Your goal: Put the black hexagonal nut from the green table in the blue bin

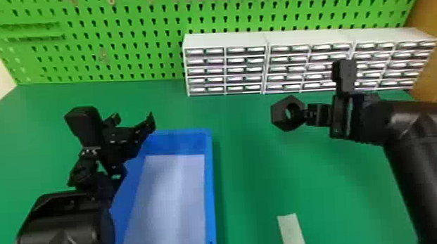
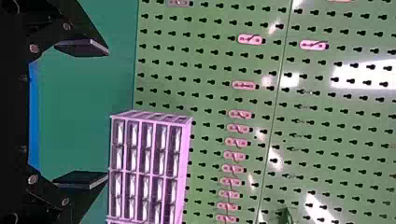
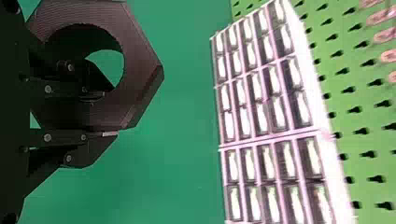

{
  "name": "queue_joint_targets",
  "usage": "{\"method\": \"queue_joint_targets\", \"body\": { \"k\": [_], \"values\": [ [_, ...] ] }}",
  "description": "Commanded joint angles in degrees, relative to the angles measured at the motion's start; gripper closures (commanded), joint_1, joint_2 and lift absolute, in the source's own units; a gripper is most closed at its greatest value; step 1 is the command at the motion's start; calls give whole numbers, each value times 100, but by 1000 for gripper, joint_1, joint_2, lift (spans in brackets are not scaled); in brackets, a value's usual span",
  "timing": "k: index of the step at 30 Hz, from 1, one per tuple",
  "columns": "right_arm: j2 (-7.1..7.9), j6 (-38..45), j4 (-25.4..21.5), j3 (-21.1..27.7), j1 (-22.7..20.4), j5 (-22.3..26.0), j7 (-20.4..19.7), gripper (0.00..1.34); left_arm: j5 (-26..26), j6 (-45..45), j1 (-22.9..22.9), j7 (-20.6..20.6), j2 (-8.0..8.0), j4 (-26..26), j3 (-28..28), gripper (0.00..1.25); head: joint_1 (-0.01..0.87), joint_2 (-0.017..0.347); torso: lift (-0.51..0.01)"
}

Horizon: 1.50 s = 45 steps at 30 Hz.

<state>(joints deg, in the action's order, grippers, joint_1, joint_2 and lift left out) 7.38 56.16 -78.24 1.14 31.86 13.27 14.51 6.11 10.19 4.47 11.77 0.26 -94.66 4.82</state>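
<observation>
In the head view my right gripper (image 1: 307, 114) is shut on the black hexagonal nut (image 1: 278, 114), which it holds above the green table (image 1: 251, 171), to the right of the blue bin (image 1: 210, 187). The right wrist view has the nut (image 3: 140, 79) between the fingers of my right gripper (image 3: 105, 114), one finger passing into its hole and the other against its outer side. My left gripper (image 1: 133, 123) is over the bin's far left corner. Seen from its own wrist, the left gripper (image 2: 81, 114) has its fingers wide apart, nothing between them.
White drawer cabinets (image 1: 224, 40) line the back of the table, behind the right gripper. A green pegboard (image 1: 127, 60) rises behind them. A pale strip (image 1: 291, 231) lies on the table near the front, right of the bin.
</observation>
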Motion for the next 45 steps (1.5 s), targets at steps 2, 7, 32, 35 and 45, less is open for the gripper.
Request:
{"method": "queue_joint_targets", "body": {
  "k": [2, 7, 32, 35, 45],
  "values": [
    [0, -202, -323, -9, -119, 44, -1, 1021, 13, 0, -8, 1, 0, 0, 2, 320, 686, 51, -97],
    [0, -483, -561, 0, -198, 80, -1, 1021, 22, 0, 1, -8, 0, 0, -7, 321, 686, 51, -97],
    [-61, -1626, -1501, 105, -813, -184, -1, 1024, 39, 0, 1, -35, 0, 0, 28, 321, 686, 51, -97],
    [-61, -1740, -1571, 132, -928, -210, -1, 1024, 48, 0, 1, -43, 0, 0, 28, 321, 686, 51, -97],
    [-97, -2259, -1721, 246, -1235, -316, -1, 1026, 75, 0, 1, -52, 0, 0, 37, 321, 686, 51, -97]
  ]
}}
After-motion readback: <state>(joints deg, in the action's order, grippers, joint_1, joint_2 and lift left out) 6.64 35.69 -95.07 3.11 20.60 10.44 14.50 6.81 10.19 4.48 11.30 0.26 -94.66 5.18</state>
